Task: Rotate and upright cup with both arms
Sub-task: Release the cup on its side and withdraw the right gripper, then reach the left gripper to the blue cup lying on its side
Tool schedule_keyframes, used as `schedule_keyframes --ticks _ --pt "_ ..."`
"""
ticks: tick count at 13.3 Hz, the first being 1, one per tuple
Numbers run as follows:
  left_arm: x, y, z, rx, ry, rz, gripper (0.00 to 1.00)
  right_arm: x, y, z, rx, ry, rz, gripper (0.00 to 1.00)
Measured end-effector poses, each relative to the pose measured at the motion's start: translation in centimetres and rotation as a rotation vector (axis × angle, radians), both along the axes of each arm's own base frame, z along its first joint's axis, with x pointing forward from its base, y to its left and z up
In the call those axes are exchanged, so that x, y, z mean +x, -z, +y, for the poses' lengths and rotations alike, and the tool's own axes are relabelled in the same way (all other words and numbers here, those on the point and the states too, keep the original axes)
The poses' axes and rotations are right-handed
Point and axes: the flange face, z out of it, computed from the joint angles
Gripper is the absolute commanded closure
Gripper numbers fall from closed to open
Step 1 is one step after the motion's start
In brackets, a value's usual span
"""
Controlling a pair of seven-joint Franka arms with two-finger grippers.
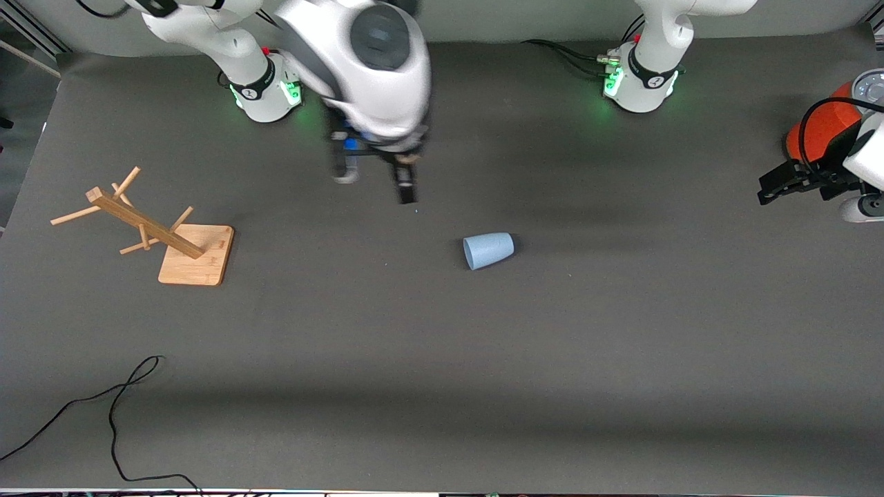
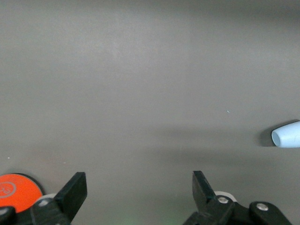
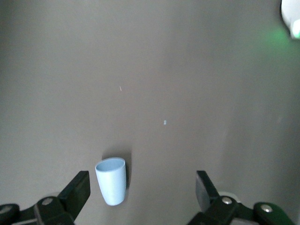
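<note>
The light-blue cup [image 1: 488, 250] lies on its side near the middle of the dark table, its wider end toward the right arm's end. My right gripper [image 1: 375, 179] hangs open over the table between its own base and the cup, with nothing held. In the right wrist view the cup [image 3: 111, 180] shows below and between the open fingers [image 3: 79, 187], apart from them. My left gripper [image 1: 773, 188] waits open at the left arm's end of the table beside an orange-red cylinder. The left wrist view catches the cup [image 2: 287, 135] at its edge, well clear of the left gripper [image 2: 139, 187].
A wooden rack [image 1: 183, 241] on a square base stands toward the right arm's end. The orange-red cylinder [image 1: 825, 128] with a grey lid is next to the left gripper, and its top [image 2: 16, 187] shows in the left wrist view. A black cable [image 1: 117, 407] trails near the front edge.
</note>
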Motion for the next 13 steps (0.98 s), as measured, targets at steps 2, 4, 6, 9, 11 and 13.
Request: schedule_keyframes --ticks 2,4,6,9,11,13 --pt "-0.2 0.2 -0.4 -0.002 0.006 0.022 0.00 1.2 -3.9 -6.2 0.003 -0.122 0.014 0.00" --pt "-0.3 0.1 -2.5 -0.004 0.022 0.023 0.00 2.7 -6.2 -12.5 0.015 -0.254 0.040 0.00" --pt "-0.4 -0.3 -6.4 0.001 0.009 0.013 0.00 4.4 -8.0 -19.6 0.043 -0.377 0.059 0.00" --pt "0.2 -0.8 -15.0 0.008 -0.010 -0.012 0.00 5.9 -9.6 -30.0 0.070 -0.541 0.061 0.00" --pt "1.3 -0.5 -20.5 0.005 -0.042 -0.011 0.00 6.6 -9.7 -36.2 0.103 -0.654 0.028 0.00" --pt "3.1 1.5 -26.0 0.045 -0.084 -0.010 0.00 6.9 -8.5 -41.5 0.124 -0.766 -0.015 0.00"
